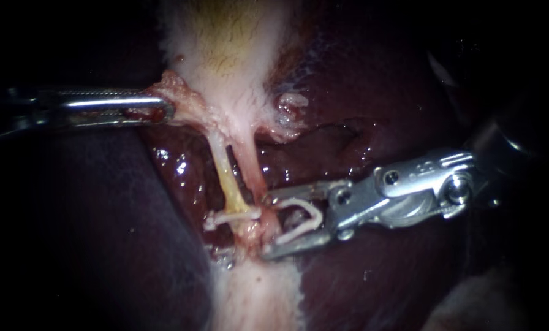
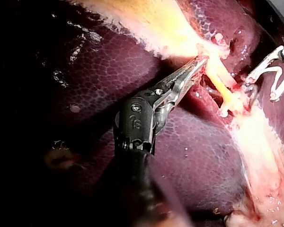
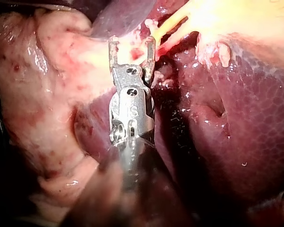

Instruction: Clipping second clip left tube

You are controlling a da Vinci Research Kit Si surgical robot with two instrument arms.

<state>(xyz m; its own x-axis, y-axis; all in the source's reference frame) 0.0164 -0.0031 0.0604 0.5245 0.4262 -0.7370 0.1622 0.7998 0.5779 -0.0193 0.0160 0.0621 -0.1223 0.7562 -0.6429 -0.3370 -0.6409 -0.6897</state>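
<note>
Our left instrument [image 1: 158, 111] clamps its jaws on the pale gallbladder neck [image 1: 185, 98], stretching the thin yellow left tube [image 1: 228, 178] — soft, slick, easily torn. A closed white clip [image 1: 233, 216] crosses its near end; our right instrument [image 1: 268, 225] cradles an open white clip [image 1: 308, 214] in wide jaws just right — best seated on bare tube beyond.

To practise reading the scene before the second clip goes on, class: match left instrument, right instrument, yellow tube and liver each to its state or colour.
1 left instrument
2 right instrument
3 yellow tube
4 liver

A dark red
B jaws hold a loose white clip
C jaws shut on pale tissue
D crossed by a fastened clip

Pairs: 1-C, 2-B, 3-D, 4-A.
</note>
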